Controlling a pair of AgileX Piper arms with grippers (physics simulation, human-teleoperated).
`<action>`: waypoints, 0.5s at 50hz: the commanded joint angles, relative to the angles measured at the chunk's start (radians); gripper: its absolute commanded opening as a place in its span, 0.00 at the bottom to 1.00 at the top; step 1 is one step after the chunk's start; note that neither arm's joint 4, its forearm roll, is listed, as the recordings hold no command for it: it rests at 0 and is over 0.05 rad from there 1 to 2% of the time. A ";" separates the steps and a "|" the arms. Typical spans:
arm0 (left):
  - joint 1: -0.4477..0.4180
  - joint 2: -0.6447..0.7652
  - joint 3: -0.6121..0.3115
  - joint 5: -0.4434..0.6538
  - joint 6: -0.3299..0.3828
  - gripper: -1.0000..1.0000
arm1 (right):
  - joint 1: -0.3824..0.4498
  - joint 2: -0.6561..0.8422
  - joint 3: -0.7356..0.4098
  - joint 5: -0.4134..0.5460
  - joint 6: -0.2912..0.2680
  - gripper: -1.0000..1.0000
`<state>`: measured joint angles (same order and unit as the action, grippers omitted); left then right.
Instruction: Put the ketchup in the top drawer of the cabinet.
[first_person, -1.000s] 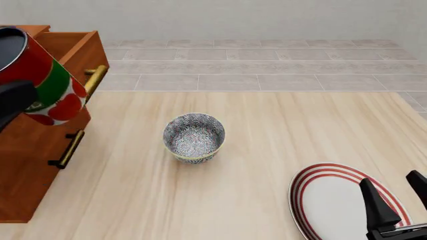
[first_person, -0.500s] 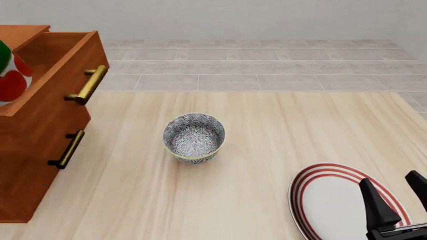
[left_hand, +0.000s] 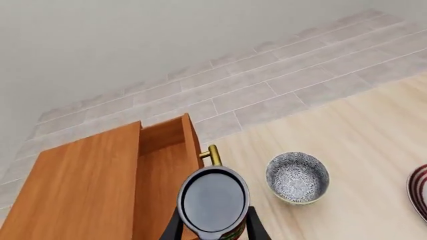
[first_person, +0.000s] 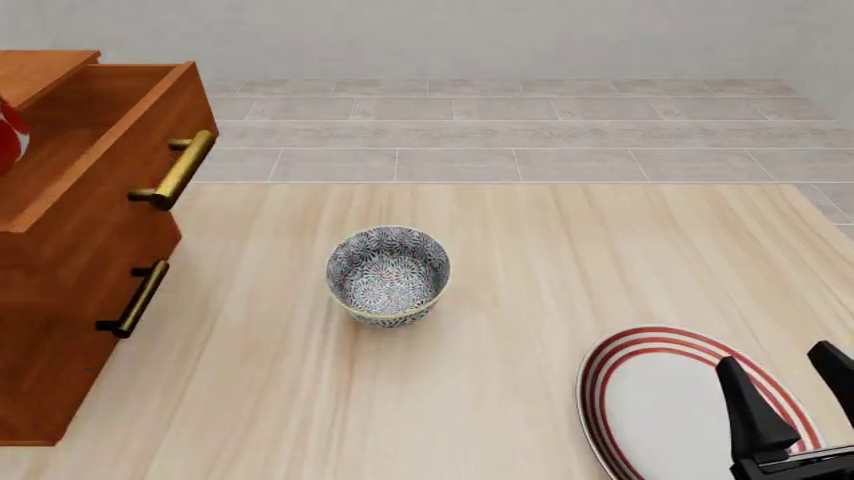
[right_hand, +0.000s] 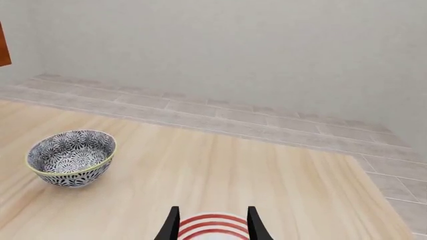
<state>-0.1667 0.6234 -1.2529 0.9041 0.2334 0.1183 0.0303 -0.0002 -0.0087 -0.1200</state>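
While carried leftward:
Ketchup (left_hand: 213, 205): nearly gone past front-view edge, above open top drawer (first_person: 100, 150), clamped in left tool (left_hand: 212, 227).
Right tool (first_person: 790, 395): apart, idle.
Meaning: release next.

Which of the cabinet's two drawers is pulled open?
The top drawer: it juts out from the cabinet with its box interior showing, while the lower drawer sits shut.
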 joint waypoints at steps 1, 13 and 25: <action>0.076 0.043 0.022 -0.032 0.021 0.00 | 0.001 0.006 0.000 -0.002 -0.008 1.00; 0.162 0.098 0.076 -0.121 0.049 0.00 | -0.001 0.013 0.000 -0.006 -0.011 1.00; 0.216 0.120 0.128 -0.193 0.091 0.00 | -0.003 0.011 0.000 -0.002 -0.015 1.00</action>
<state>0.0026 0.7193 -1.1571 0.7632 0.2757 0.1161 0.0400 -0.0001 -0.0121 -0.1314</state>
